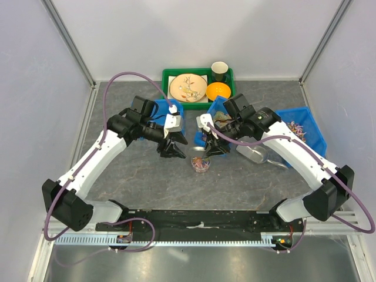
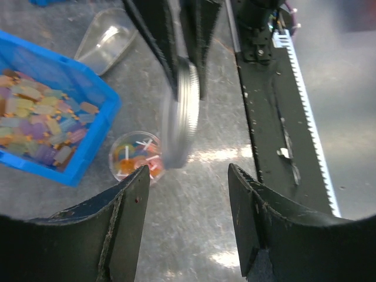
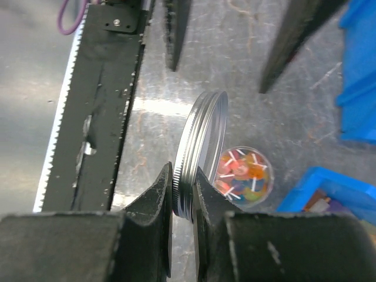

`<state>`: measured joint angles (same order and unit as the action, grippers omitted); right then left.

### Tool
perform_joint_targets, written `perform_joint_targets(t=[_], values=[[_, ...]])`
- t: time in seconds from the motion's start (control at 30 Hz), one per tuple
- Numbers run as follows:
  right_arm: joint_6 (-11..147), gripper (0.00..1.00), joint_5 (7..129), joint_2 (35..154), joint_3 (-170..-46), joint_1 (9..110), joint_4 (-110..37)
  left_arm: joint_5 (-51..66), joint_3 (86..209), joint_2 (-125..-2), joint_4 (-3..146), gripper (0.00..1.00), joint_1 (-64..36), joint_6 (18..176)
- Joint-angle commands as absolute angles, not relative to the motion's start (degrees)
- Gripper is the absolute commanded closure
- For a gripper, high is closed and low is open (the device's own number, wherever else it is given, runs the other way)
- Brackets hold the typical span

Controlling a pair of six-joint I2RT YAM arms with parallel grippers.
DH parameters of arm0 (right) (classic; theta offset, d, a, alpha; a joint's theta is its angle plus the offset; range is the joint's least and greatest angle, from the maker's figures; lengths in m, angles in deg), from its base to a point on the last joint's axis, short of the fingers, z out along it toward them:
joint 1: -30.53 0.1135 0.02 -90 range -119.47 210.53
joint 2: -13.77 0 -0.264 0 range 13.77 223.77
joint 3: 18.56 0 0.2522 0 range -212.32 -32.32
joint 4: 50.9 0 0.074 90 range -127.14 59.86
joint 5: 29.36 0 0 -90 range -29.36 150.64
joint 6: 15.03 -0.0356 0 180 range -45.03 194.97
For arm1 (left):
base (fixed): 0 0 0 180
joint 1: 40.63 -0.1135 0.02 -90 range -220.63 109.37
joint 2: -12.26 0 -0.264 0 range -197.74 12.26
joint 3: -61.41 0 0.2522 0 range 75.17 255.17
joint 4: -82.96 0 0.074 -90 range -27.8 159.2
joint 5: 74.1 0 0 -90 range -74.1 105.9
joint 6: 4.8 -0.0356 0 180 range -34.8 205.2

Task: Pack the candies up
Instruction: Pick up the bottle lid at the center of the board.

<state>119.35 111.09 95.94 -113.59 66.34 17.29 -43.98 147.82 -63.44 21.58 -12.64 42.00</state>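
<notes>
The candies [image 3: 243, 174] sit in a small clear jar [image 1: 201, 163] on the grey surface [image 1: 141, 176]. Just above the jar, the right end effector [image 3: 183, 197] pinches a metal lid [image 3: 200, 150] on edge — the left end effector [image 2: 188, 194] hangs beside it, spread and empty.
</notes>
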Motion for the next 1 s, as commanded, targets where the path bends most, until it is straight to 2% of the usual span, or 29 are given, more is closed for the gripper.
perform_joint_targets(t=[0.0, 0.5, 0.63, 0.83, 0.87, 0.97], values=[[121.90, 0.99, 117.33, 95.51, -115.64, 66.56, 20.25, -43.60, 147.33, -61.21, 30.79, 0.37, -12.60, 45.56], [120.41, 0.99, 113.90, 97.35, -117.75, 66.56, 16.91, -47.30, 149.18, -65.60, 23.68, 0.38, -10.31, 42.49], [120.32, 0.99, 113.81, 98.49, -118.01, 66.65, 16.56, -47.21, 149.09, -66.04, 23.59, 0.42, -10.13, 42.31], [120.23, 0.98, 112.14, 98.59, -117.49, 66.65, 15.68, -46.59, 149.62, -66.75, 23.50, 0.62, -9.87, 42.93], [120.23, 0.98, 111.97, 98.50, -117.40, 66.65, 15.59, -46.51, 149.62, -67.10, 23.58, 0.69, -9.87, 43.28], [119.44, 0.97, 111.70, 98.32, -117.48, 66.65, 14.98, -46.42, 149.70, -67.36, 23.76, 0.77, -9.78, 43.72]])
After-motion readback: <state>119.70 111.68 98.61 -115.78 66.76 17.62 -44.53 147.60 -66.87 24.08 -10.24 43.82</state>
